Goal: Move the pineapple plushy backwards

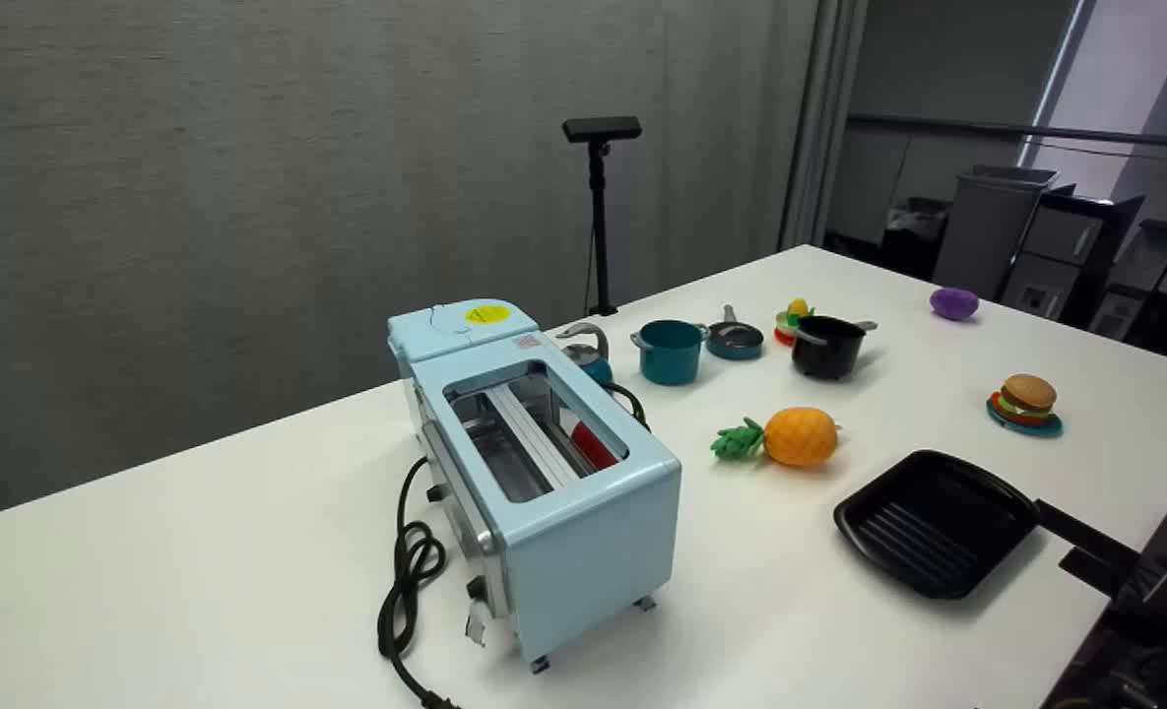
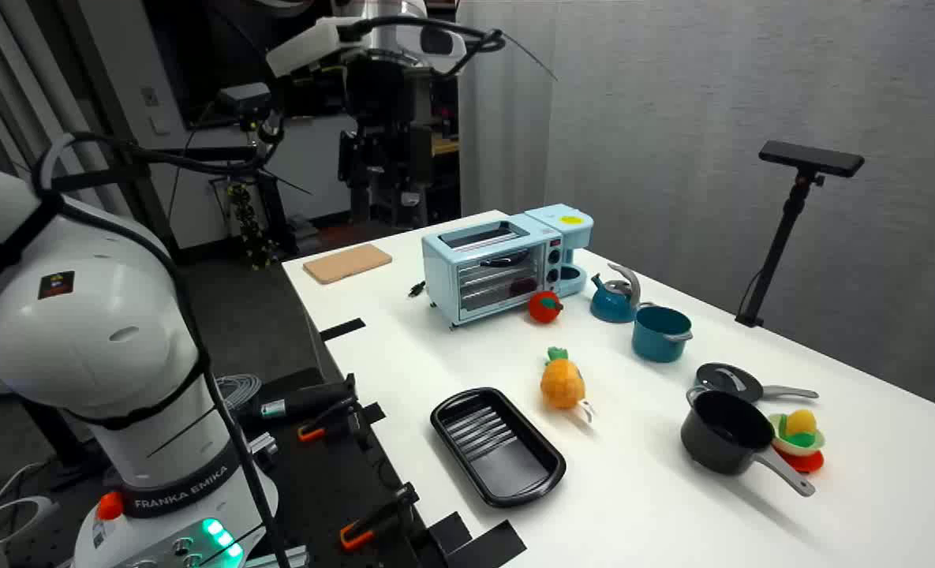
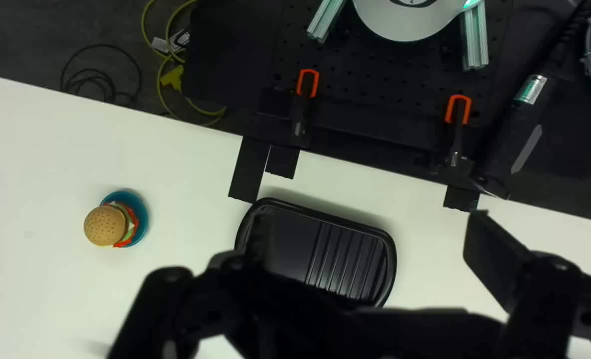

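Note:
The pineapple plushy is a small orange toy with a green leafy tuft. It lies on its side on the white table in both exterior views (image 1: 800,437) (image 2: 562,384), between the toaster and the black grill tray. Its tuft points toward the toaster. It does not show in the wrist view. My gripper (image 3: 370,237) is open in the wrist view, its fingers wide apart with nothing held between them. The black tray (image 3: 347,259) lies below it, partly hidden by the gripper. In an exterior view the dark gripper (image 2: 384,170) hangs high above the table, apart from the plushy.
The light-blue toaster (image 1: 593,561) stands near the plushy's tuft, with a red tomato toy (image 2: 544,307) beside it. The black tray (image 2: 499,446) lies nearer the robot base. A teal pot (image 1: 671,354), black pot (image 1: 827,350) and burger toy (image 1: 1028,394) also stand on the table.

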